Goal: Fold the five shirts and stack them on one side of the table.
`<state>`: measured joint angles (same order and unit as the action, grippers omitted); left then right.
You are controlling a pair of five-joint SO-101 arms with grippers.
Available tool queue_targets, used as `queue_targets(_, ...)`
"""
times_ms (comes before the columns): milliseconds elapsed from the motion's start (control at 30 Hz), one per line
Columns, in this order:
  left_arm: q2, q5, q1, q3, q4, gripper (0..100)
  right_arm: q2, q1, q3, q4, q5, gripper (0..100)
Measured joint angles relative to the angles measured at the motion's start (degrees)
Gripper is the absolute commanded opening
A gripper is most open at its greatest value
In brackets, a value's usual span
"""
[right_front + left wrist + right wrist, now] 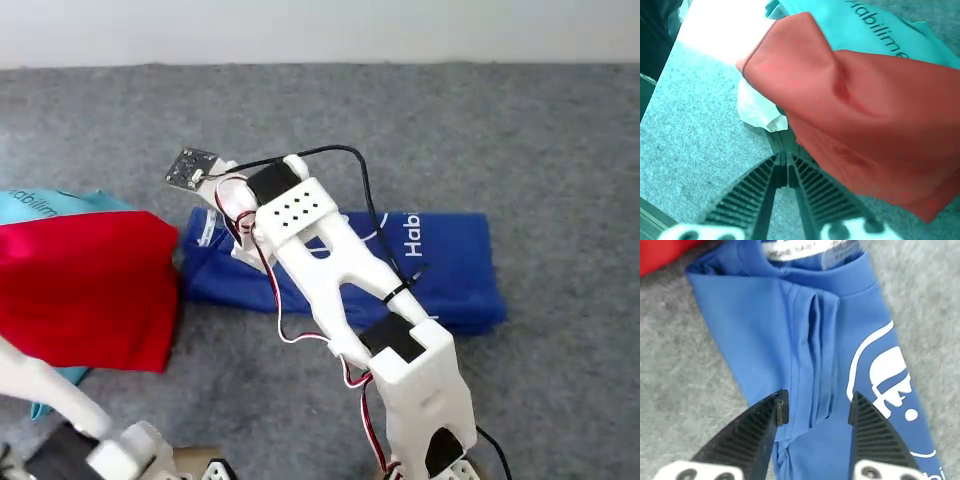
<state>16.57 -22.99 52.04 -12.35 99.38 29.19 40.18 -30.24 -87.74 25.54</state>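
A folded blue shirt with a white print lies mid-table. My right gripper hovers open over its collar end, fingers either side of a bunched ridge of blue cloth. From above, that right gripper sits at the shirt's left end. A red shirt rests on a teal shirt at the table's left. My left gripper is shut, its tips at the edge of the red shirt. Beside it are white cloth and the teal shirt. I cannot tell if cloth is pinched.
The table is covered in grey carpet, bare at the back and right. The right arm crosses the blue shirt with red and black cables along it. The left arm's base is at the front left corner.
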Motion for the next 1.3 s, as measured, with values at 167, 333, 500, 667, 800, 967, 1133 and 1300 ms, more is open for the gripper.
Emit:
queue_targets(167, 15.8, 0.0, -9.7, 14.0, 0.0, 1, 3.5, 1.1, -0.1, 1.3, -0.2, 2.0)
queue_targets(333, 33.2, 4.1, -17.8, 32.0, -3.2, 2, 9.1, -0.4, -0.1, 4.7, -0.2, 0.9)
queue_targets(500, 48.4, 13.7, -19.1, 50.5, -13.4, 2, 10.4, -3.4, -0.1, 6.8, -0.2, 0.9)
queue_targets(667, 62.3, 14.9, -19.3, 67.5, -21.5, 2, 10.4, -4.6, -0.4, 6.8, -3.3, 0.9)
queue_targets(800, 75.5, 15.2, -19.3, 78.6, -25.4, 2, 10.4, -6.6, -0.4, 6.8, -9.1, 0.9)
queue_targets(967, 86.2, 15.2, -19.3, 87.7, -26.3, 2, 10.4, -8.9, -1.5, 5.0, -10.4, 0.9)
queue_targets(1133, 86.2, 19.3, -19.3, 88.6, -26.3, 2, 9.8, -12.2, -1.8, -0.5, -10.5, 0.9)
queue_targets(1300, 86.2, 23.2, -24.5, 93.5, -26.5, 1, 5.2, -17.6, -1.8, -7.0, -10.7, 0.9)
